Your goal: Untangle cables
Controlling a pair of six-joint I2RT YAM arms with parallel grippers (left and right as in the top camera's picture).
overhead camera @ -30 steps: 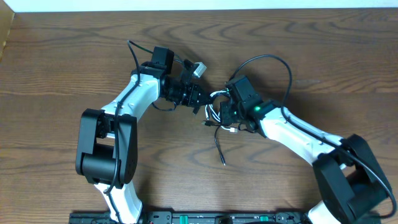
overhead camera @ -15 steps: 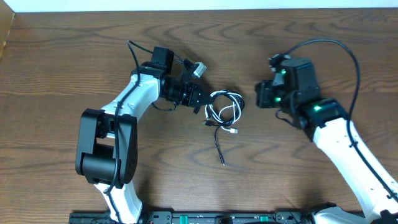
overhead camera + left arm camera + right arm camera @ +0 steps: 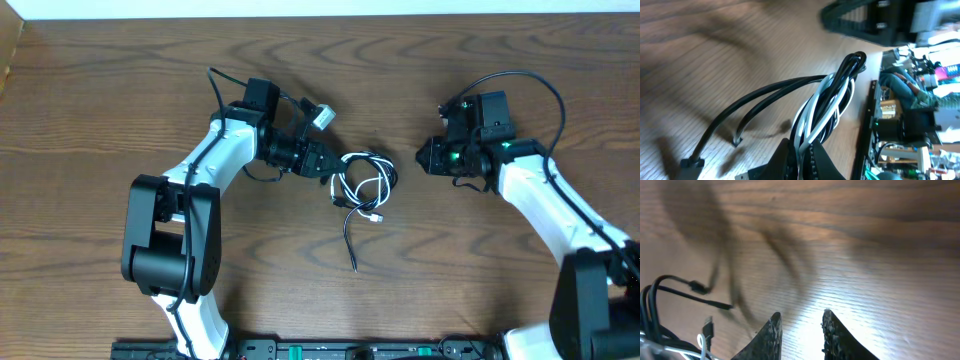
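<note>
The cables, one black and one white, hang looped together in a small bundle above the table's middle. A black tail trails toward the front, and a white plug hangs beside it. My left gripper is shut on the bundle's left side. In the left wrist view, white and black strands loop out from between its pressed fingers. My right gripper hovers to the right of the bundle, apart from it. Its fingers stand open over bare wood, with the cables at the lower left.
The wooden table stretches around both arms. A thick black arm wire arcs above the right wrist. A dark rail runs along the front edge, and a pale board sits at the far left corner.
My right gripper let go of the bundle, swung away to the right and opened. The cables and the left gripper shifted slightly; the left stays shut on them.
</note>
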